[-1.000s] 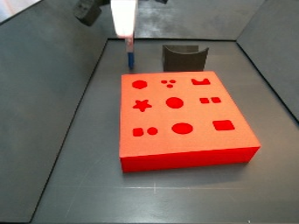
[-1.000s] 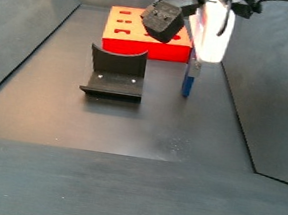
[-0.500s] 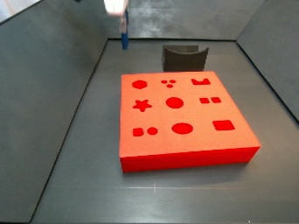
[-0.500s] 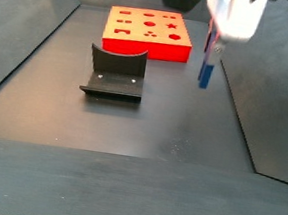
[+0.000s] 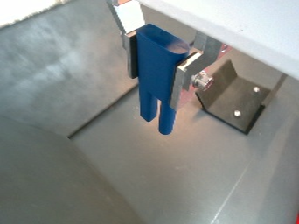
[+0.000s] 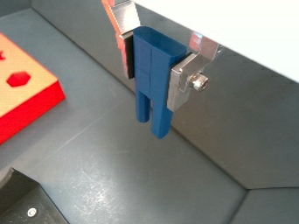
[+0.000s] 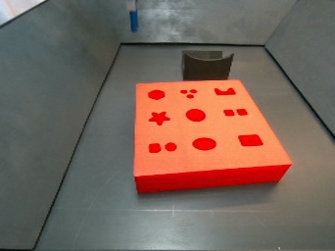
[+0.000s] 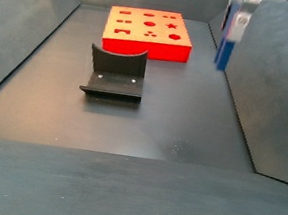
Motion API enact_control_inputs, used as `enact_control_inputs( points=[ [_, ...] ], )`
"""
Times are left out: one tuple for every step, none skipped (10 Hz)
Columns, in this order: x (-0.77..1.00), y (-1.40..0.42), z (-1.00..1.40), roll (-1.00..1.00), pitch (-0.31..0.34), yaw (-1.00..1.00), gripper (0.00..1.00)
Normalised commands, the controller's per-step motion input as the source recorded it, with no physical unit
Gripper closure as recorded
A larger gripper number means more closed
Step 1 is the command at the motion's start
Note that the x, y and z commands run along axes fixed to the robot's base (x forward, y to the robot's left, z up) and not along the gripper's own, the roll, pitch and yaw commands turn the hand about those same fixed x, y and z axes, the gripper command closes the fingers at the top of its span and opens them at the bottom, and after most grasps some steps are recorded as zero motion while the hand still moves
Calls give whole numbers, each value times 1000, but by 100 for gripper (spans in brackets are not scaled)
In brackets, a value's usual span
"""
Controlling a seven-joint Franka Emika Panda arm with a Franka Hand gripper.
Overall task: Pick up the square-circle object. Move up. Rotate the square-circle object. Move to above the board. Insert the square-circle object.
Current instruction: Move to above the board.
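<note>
The board (image 7: 206,134) lies flat on the floor, with the dark holder (image 7: 206,64) just beyond its far edge. High above the floor, off the board, the gripper (image 5: 156,54) clamps the peg (image 5: 156,80), prongs down.

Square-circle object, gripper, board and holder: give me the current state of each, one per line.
Square-circle object: clamped between the fingers, hanging prongs-down, clear of the floor.
Gripper: shut on the square-circle object, raised high near the enclosure's back wall, not above the board.
Board: flat on the floor, every visible cut-out empty.
Dark grey curved holder: on the floor behind the board, nothing in it.
</note>
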Motion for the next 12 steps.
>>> enact_control_inputs(
  points=[
    [-138,130,1000,77,18,-3,100],
    [-124,120,1000,57,29,-9,100],
    [-114,116,1000,50,38,-14,100],
    [-71,91,853,37,54,-22,100],
    [-38,66,676,28,67,-27,100],
    [-9,43,440,21,81,-33,100],
    [-2,33,322,18,86,-35,100],
    [308,-1000,199,-60,33,1000,100],
    [312,-1000,187,-55,35,1000,100],
    [319,-1000,192,-56,40,1000,100],
    [326,-1000,193,-65,40,1000,100],
    [333,-1000,191,-61,41,1000,100]
  ],
)
